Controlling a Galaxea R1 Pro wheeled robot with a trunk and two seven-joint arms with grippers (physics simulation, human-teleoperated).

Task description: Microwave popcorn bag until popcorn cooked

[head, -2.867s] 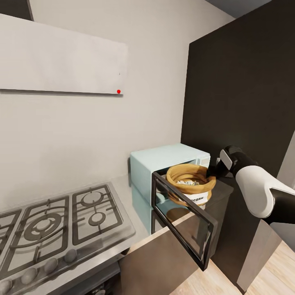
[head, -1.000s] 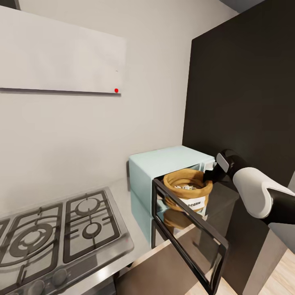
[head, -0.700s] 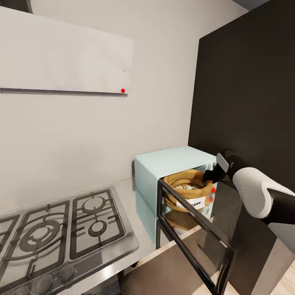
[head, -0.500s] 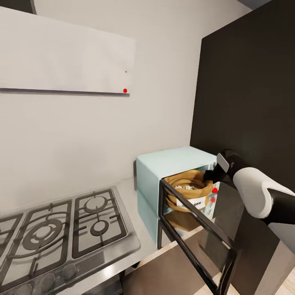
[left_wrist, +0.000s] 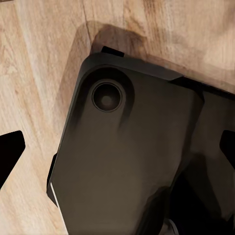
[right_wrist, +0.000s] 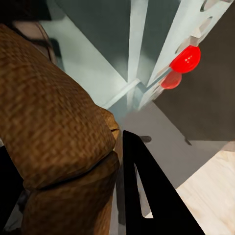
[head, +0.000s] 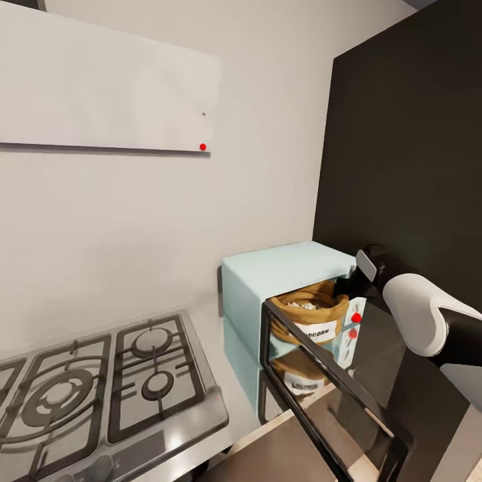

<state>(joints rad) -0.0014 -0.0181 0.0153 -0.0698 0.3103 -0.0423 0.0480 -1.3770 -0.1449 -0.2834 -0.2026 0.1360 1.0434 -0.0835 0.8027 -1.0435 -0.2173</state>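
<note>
My right arm point(head: 428, 321): glossy white rounded shell, black joint w/ white band near wrist. Right finger point(right_wrist: 152, 196): flat black blade. Base point(left_wrist: 127, 161): dark panel, round recess.

You have the popcorn bag point(head: 310, 312) inside the microwave point(head: 281, 278) at the countertop's point(head: 214, 338) right end (door point(head: 335, 391) swung open), the gas hob point(head: 94, 388) to its left.

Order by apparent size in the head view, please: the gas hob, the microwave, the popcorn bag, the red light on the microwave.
1. Gas hob, though it is cut off by the picture's edge.
2. Microwave.
3. Popcorn bag.
4. Red light, smallest by far.
</note>
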